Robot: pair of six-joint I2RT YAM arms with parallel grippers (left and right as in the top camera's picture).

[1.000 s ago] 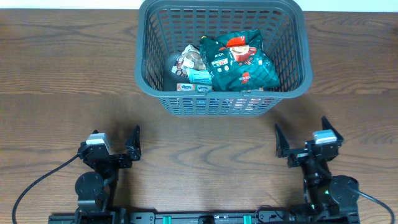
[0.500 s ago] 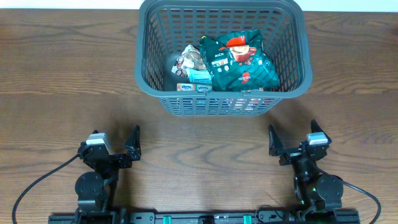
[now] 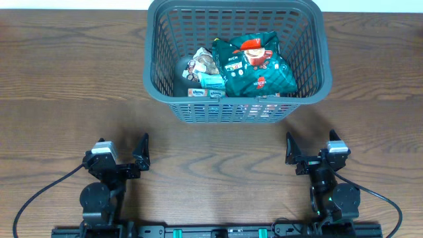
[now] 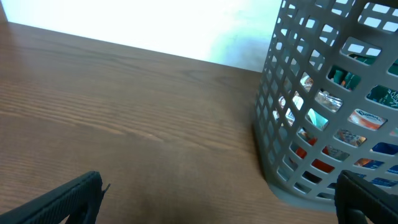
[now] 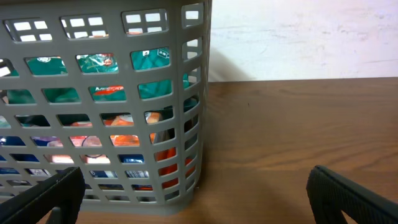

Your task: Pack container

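Dark grey slotted container (image 3: 231,111), upright on the wooden surface (image 3: 66,86), far middle of the overhead view.

Inside, over the container's right half: dark green snack bag (image 3: 256,66) with a red emblem, lying flat on top.

Inside, toward the container's left wall: dark rounded item (image 3: 184,67), and just beside it a clear wrapper (image 3: 203,61) with brownish contents.

Against the container's near wall: pale blue packet (image 3: 211,80), label too small to read.

Through the lattice in both wrist views: orange, blue and green packaging, low in the container.

Left tool (image 3: 122,157), on the near side of the container's left corner and well apart from it, jaws spread wide, gripping nothing.

Right tool (image 3: 312,157), on the near side of the container's right corner, likewise spread wide and empty.
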